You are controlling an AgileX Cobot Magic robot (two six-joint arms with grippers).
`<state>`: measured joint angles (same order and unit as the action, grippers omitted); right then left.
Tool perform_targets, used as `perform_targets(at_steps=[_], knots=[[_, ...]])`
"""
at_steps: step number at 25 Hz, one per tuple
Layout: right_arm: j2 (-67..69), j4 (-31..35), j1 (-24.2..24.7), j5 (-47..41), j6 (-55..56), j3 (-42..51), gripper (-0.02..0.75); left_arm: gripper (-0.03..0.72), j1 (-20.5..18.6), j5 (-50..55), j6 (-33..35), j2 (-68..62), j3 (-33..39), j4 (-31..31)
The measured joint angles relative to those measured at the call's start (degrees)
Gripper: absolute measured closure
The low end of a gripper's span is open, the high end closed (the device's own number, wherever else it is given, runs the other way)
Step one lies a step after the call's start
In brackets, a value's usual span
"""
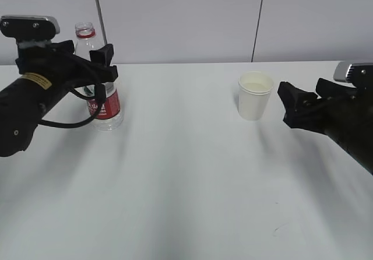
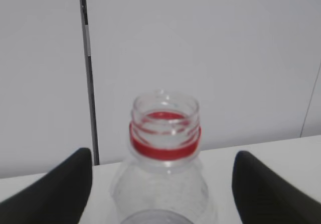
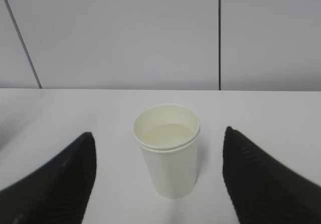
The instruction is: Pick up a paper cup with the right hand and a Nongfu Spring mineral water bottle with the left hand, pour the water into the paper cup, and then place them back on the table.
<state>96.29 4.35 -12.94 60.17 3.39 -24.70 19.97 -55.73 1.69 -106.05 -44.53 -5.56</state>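
Spanning the whole foreground: table (image 1: 186, 184), plain white, flat, with a small dark scuff near the lower right of the exterior view.

Left hand (image 1: 109, 63): black arm entering from the left edge, grey block on top, yellow sticker on its side. Fingers spread wide apart, one to either side of the bottle; the left wrist view shows clear space between each fingertip and the plastic, so nothing is gripped.

Right hand (image 1: 300, 98): black arm entering from the right edge, grey block on top. Fingers likewise spread wide, aimed at the cup and stopping just short of it; the right wrist view (image 3: 160, 184) shows the cup centred in the gap and beyond the fingertips, touching neither.

Nongfu Spring mineral water bottle (image 1: 103, 105): tall, clear plastic, upright on the left part of the table, near the back. Red neck ring, cap off, mouth open; red, white and green label partly hidden behind the gripper.

Paper cup (image 1: 255, 95): small, white, tapered, rolled rim, cream inside. Upright on the table, right of centre, well apart from the bottle. Whether it contains liquid cannot be told.
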Motion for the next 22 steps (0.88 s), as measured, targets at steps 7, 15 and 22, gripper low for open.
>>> perform_targets(at_steps=[7,15,22], knots=[[-2.3,-1.9,0.0,-9.1,0.1,-6.0,0.153,0.160,0.0,3.6,2.3,5.4,0.1,-0.4],[-3.4,-3.4,0.0,-24.1,0.1,-16.2,0.153,0.160,0.0,7.8,3.7,10.6,0.0,-2.5],[-3.7,-4.4,0.0,-46.5,0.1,-28.6,0.153,0.160,-0.7,25.1,9.0,15.0,-6.8,-6.9]])
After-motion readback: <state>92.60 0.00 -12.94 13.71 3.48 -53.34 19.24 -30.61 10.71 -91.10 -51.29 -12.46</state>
